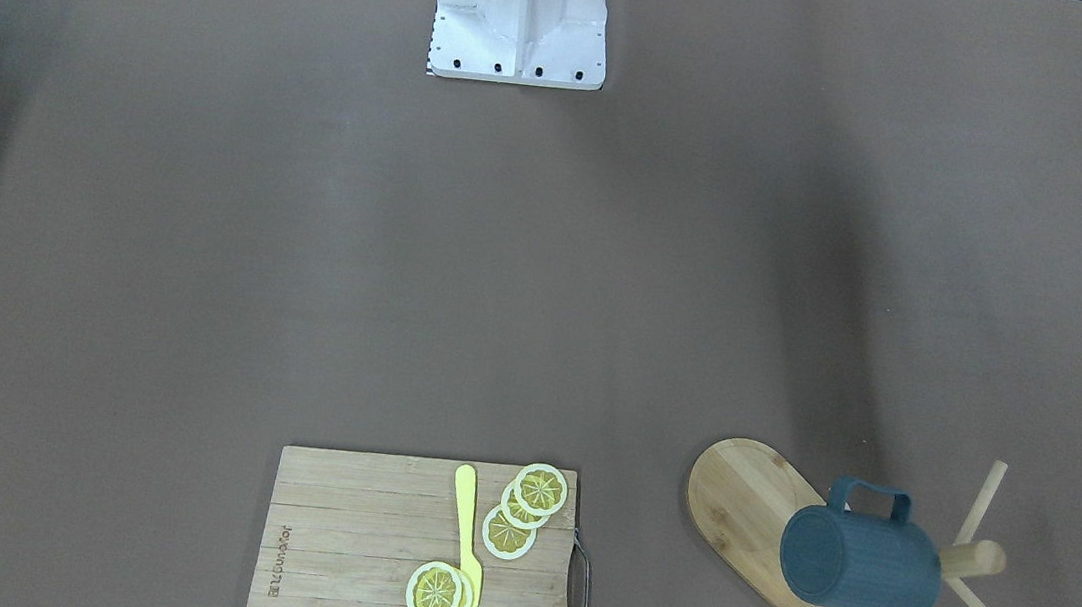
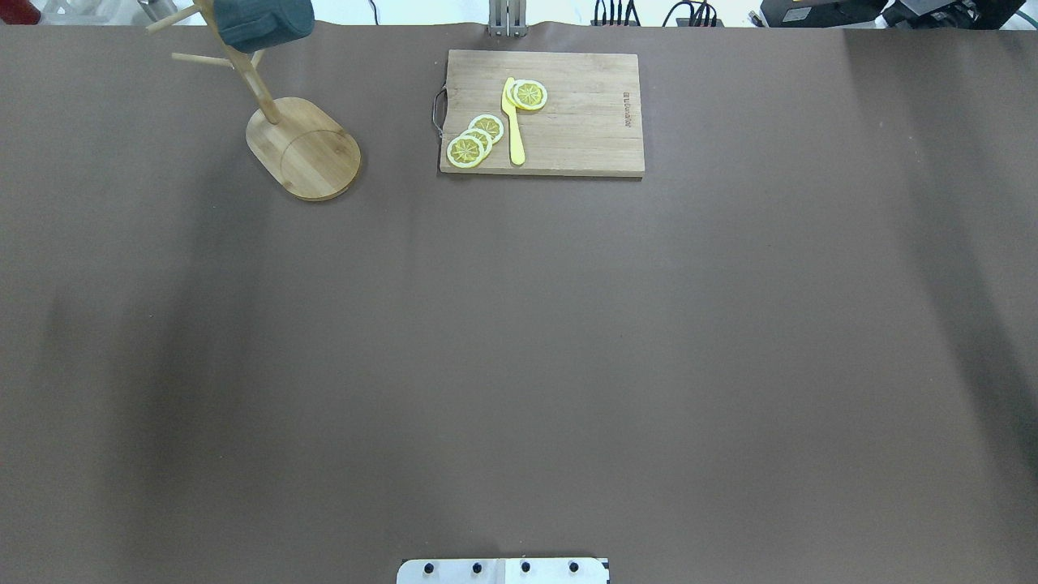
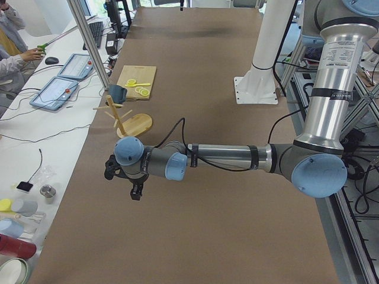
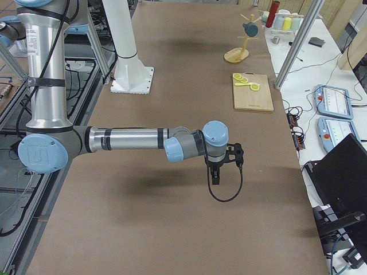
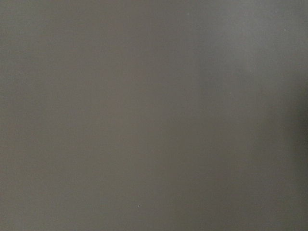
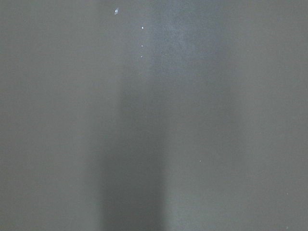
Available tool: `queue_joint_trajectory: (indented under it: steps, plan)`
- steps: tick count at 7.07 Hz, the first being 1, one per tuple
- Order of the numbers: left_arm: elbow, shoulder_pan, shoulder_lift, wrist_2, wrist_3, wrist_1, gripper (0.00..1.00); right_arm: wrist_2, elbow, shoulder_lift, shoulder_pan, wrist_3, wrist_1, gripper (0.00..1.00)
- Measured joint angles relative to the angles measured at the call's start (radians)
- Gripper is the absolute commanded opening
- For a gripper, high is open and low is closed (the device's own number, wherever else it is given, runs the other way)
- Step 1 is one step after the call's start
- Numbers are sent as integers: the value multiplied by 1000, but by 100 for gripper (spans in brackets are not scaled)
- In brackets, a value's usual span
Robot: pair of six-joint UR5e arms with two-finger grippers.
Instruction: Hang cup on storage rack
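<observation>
The cup (image 1: 861,563) hangs on its side against the post of the storage rack (image 1: 741,501), clear of the oval base. Treat the hanging step as apparently complete. The peg inside the handle is hidden, so verify the seating before ending.

The left claw (image 3: 136,193) and right claw (image 4: 214,177) each hover over bare surface (image 1: 303,269), well apart from the rack. You cannot tell how far either is open; neither appears to hold anything.

The rack stands far left, near the far edge of the surface. The cutting board (image 1: 355,545) lies to its right, well apart. Route any approach over the broad bare area nearer the robot.
</observation>
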State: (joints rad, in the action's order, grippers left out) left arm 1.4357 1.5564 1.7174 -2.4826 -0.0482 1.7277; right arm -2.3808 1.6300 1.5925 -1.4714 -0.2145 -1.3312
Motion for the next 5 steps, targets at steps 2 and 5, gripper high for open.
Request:
queue_joint_trajectory:
  steps: [2, 5]
  plan:
    - [23, -4, -2, 23, 24, -59, 97, 1, 0, 13, -1, 4, 1, 100]
    - [90, -20, -49, 116, 28, -78, 97, 8, 0, 20, -1, 14, 1, 100]
